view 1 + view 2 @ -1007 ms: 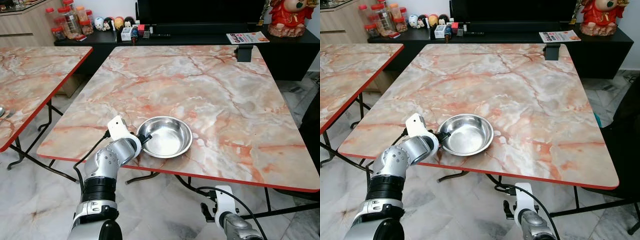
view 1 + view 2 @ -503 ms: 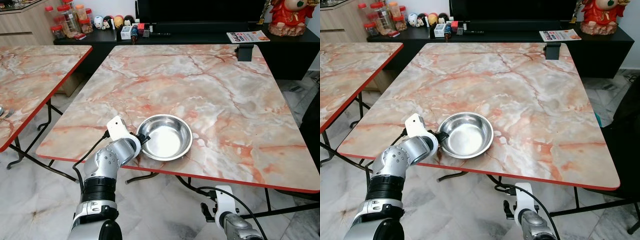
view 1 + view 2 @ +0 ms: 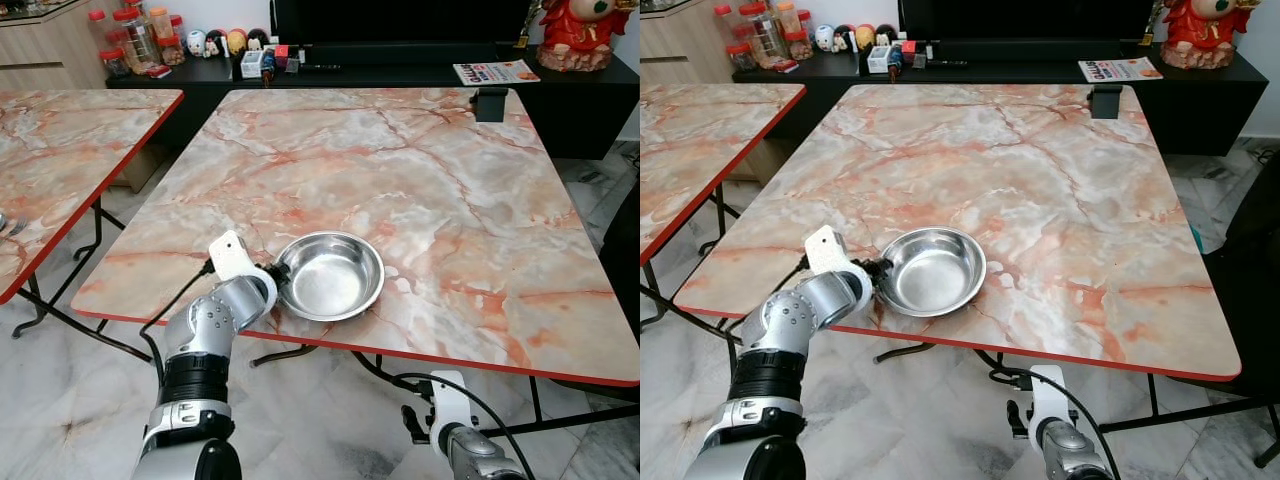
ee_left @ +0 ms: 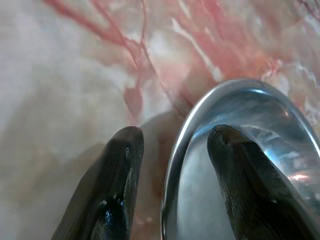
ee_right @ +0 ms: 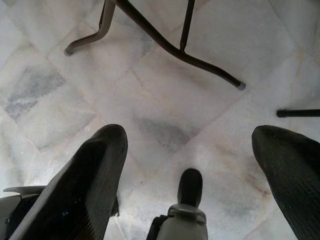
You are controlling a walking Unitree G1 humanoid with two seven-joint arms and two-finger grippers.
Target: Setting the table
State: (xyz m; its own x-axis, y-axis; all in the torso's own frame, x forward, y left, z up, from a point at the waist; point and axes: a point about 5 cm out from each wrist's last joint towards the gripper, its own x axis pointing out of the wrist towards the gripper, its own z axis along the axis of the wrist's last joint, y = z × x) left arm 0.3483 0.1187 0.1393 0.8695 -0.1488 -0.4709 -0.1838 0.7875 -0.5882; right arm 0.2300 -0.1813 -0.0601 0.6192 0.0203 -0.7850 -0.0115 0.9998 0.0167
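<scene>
Left gripper [image 4: 170, 150], jaws now parted astride the rim of the steel bowl [image 3: 330, 276] (lower centre), has released it onto the table [image 3: 450, 180]; placement apparently done.

Upright steel bowl [image 3: 330, 277] near table edge [image 3: 420, 355]

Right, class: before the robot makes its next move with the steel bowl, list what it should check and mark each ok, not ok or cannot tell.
1. Left gripper straddles the bowl rim, one finger inside, one outside: ok.
2. Fingers clamped on the rim: not ok, gaps show.
3. Bowl sits flat on the table: ok.
4. Bowl safely away from the table's near edge: not ok, it is close.
5. Right gripper idle above the floor: ok.
</scene>
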